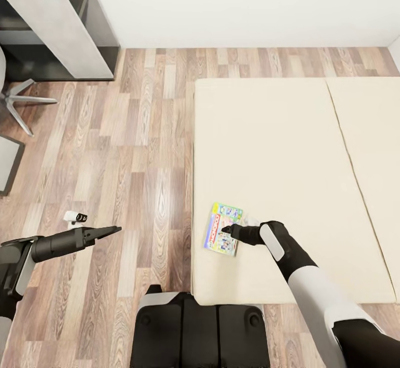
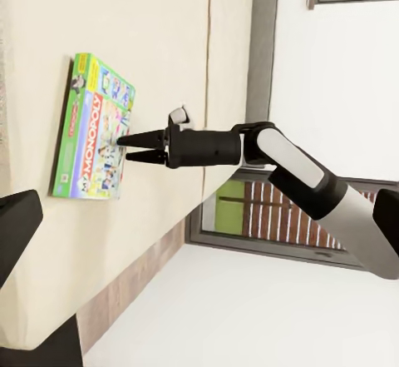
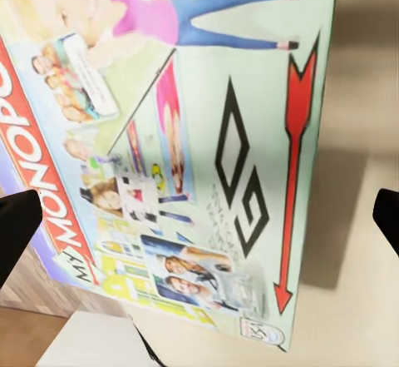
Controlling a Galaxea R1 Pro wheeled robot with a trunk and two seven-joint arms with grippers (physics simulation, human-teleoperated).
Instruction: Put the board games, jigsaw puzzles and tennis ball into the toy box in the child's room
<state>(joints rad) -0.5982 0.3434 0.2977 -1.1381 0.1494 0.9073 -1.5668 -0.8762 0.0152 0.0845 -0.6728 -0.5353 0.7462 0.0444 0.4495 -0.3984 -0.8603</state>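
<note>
A green-edged multicolour board game (image 1: 223, 228) with "MONOPOLY" lettering lies flat on the bed (image 1: 278, 145), near the mattress's front left corner. My right gripper (image 1: 226, 229) hovers just over the game (image 3: 191, 134). It is open, with a finger (image 3: 17, 230) at each side and nothing between them. The left wrist view shows that gripper (image 2: 125, 149) pointing at the game (image 2: 91, 130). My left gripper (image 1: 115, 228) hangs open over the wooden floor, left of the bed. The table (image 1: 53, 18) stands at the far left. The toy box, jigsaw puzzles and tennis ball are out of view.
Bare wooden floor (image 1: 133, 151) separates the bed from the table. A chair's metal legs (image 1: 25, 101) stand at the far left, beside a grey panel (image 1: 6, 162). A white wall runs behind the bed. My own base (image 1: 197, 329) stands at the bed's front edge.
</note>
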